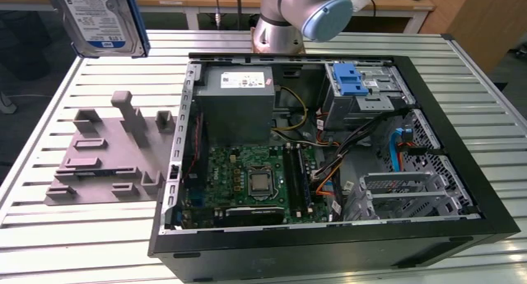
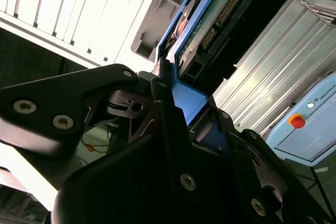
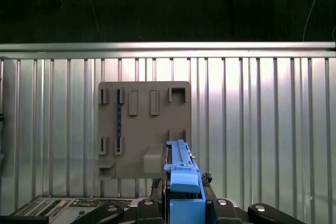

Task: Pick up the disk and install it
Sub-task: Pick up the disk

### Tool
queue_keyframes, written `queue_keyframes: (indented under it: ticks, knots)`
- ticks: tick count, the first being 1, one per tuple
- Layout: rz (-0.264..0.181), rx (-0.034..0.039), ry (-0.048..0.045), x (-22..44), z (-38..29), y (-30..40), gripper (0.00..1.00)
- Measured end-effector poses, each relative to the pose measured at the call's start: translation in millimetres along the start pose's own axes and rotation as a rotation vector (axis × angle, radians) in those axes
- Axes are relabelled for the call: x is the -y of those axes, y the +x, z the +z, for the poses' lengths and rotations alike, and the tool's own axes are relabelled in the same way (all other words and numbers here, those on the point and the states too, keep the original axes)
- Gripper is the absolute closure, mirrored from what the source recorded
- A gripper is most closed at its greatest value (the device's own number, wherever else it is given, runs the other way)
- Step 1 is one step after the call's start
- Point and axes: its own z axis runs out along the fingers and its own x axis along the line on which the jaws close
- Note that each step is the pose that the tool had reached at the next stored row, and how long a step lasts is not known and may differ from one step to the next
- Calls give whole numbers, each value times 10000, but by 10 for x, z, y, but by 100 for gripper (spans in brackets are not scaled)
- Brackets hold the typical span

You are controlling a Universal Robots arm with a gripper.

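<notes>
the claw (image 2: 174,92) is clamped on the blue carrier end of the disk (image 1: 99,18), which hangs in the air well clear of the slatted table (image 1: 49,247), near the table's edge on the exterior view's left. the disk's long axis runs straight out from the claw down toward the table, edge-on above the grey holder plate (image 3: 142,124) in the first wrist view. the open computer case (image 1: 329,259) with its drive cage (image 1: 371,96) lies to the exterior view's right of the disk, well apart from it, so the disk is not yet seated.
</notes>
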Motion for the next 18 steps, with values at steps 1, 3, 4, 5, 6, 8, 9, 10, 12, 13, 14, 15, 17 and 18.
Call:
queue_keyframes:
  ticks: [1,3,4,5,6,8,9,10,12,13,14,15,17,18]
  knots:
    - [0,0,1,4,0,0,64]
    - [0,0,1,14,0,0,64]
    - [0,-1,0,19,0,0,64]
    - [0,0,1,24,0,0,64]
    - [0,0,1,30,0,0,64]
    - [0,0,1,41,-1,-1,64]
    - [0,0,1,47,-1,-1,64]
    - [0,0,1,53,-1,-1,64]
    - [0,0,1,65,-1,-1,64]
    - [0,0,0,72,-1,-1,64]
    - [0,0,0,77,-1,-1,64]
    - [1,-1,0,81,-1,-1,64]
    - [0,0,0,89,-2,-1,64]
    - [0,-1,0,92,-2,-1,64]
